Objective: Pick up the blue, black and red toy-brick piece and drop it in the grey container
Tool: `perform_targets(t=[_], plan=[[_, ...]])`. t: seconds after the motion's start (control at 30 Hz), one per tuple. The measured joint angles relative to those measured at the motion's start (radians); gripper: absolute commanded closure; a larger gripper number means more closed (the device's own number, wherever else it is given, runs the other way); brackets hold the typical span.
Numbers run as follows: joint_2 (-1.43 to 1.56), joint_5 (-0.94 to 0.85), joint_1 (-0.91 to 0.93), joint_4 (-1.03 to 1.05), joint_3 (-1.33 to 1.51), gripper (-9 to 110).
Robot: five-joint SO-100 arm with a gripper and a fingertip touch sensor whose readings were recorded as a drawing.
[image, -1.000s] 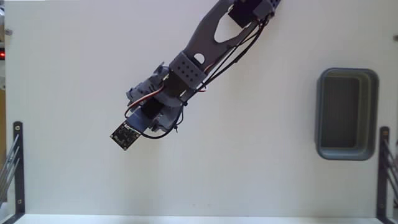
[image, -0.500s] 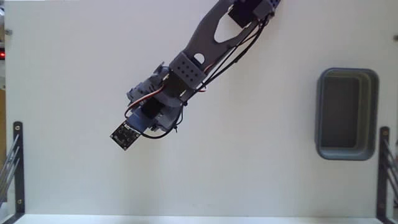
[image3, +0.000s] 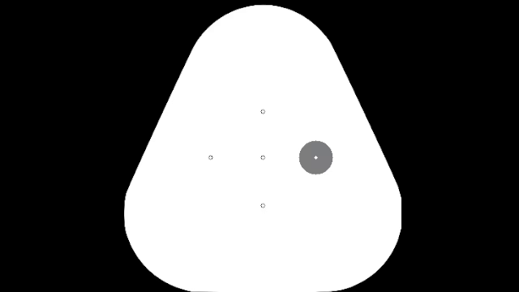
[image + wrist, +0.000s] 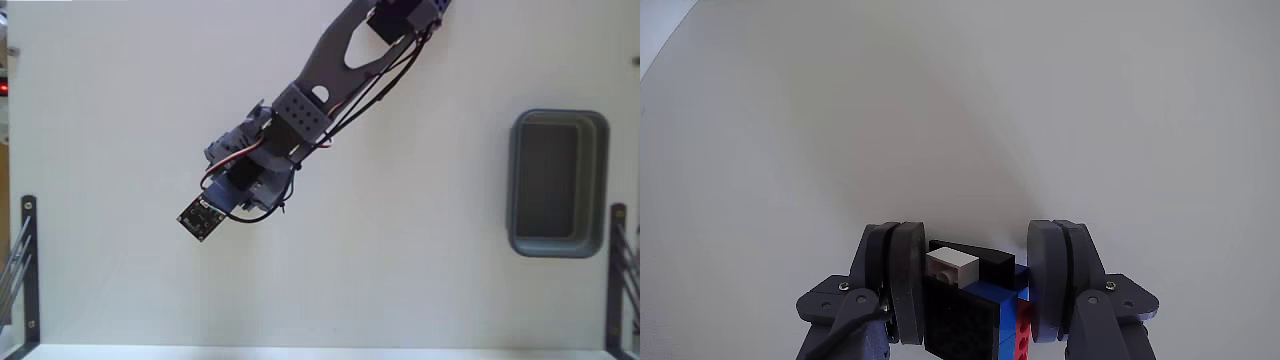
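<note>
Gripping the toy-brick piece [image 4: 975, 305] squarely is our concern here — in the wrist view it sits between the two pads of the gripper [image 4: 975, 275], jaws narrowed onto its sides, blue and red bricks against the right pad. We judge the hold not yet firm, the jaws still closing, and cannot tell whether it has left the table. The grey container [image 4: 557, 183] lies well apart, at three o'clock in the fixed view — we should lift straight, then swing steadily.
</note>
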Motion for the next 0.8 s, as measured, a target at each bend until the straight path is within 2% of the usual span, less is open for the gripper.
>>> perform_targets(t=[0.8], plan=[[0.000,0.000,0.000,0.000,0.000,53]])
